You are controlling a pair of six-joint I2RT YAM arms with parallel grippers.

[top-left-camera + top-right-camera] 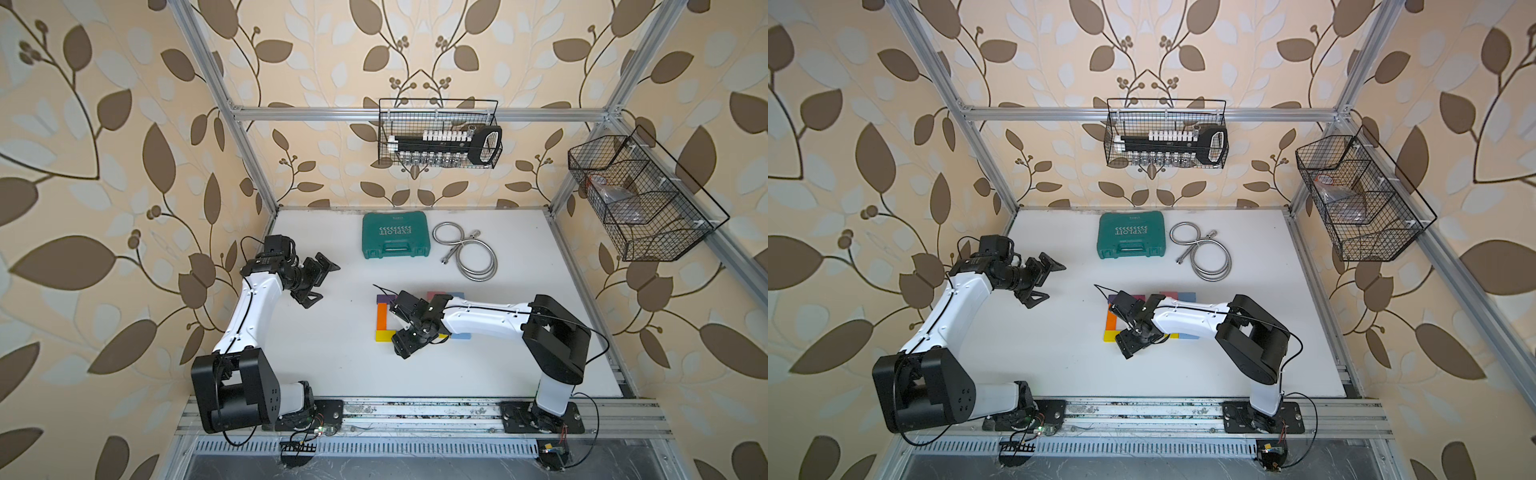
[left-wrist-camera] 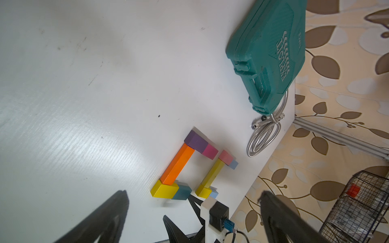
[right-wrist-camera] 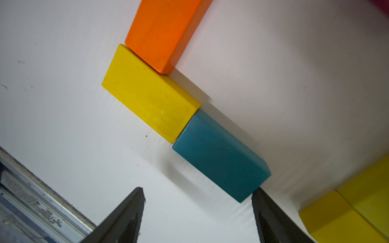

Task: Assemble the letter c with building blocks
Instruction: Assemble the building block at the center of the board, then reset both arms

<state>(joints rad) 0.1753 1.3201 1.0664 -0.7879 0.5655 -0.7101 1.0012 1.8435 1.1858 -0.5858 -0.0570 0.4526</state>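
The right gripper stood wide open and empty, one fingertip just beside the teal block. That flat, matte block lay end to end with a yellow block, which met a long orange block. A purple block and a magenta block turned off its far end on the white table. The left gripper gaped empty, well apart.

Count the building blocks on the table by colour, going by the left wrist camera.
yellow blocks: 3
light blue blocks: 2
orange block: 1
purple block: 1
magenta block: 1
pink block: 1
teal block: 1
Total: 10 blocks
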